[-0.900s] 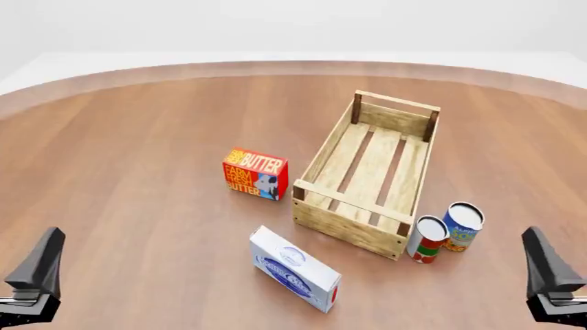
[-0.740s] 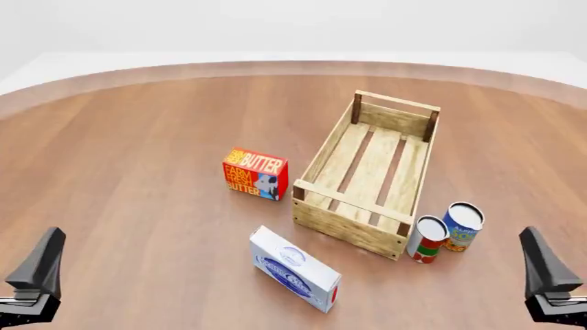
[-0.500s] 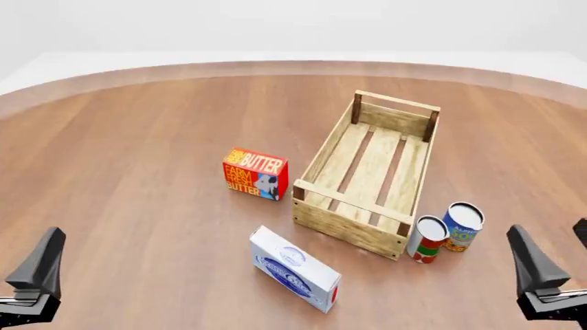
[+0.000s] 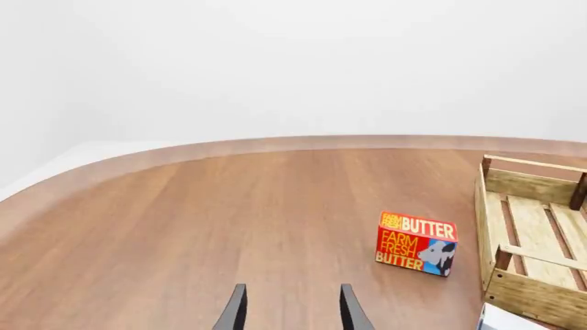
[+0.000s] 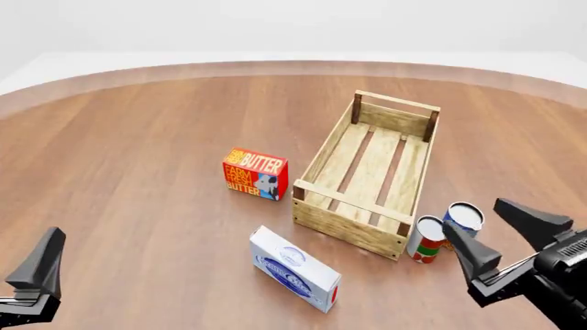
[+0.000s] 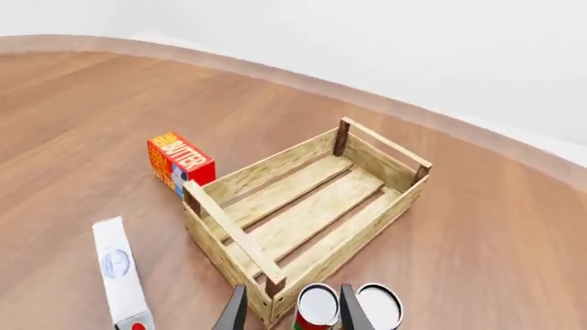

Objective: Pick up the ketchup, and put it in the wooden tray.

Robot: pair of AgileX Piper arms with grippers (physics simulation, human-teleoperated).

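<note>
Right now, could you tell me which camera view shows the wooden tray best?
The front view shows the wooden tray best: whole, from above, slats bare. The right wrist view also shows it whole, though its near corner sits close to the fingers. The left wrist view catches only one end, cut off at the edge.

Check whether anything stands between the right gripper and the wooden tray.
Yes. A red-and-white can and a blue can stand at the near right corner of the wooden tray, directly between it and the right gripper. No ketchup bottle shows in any view.
</note>
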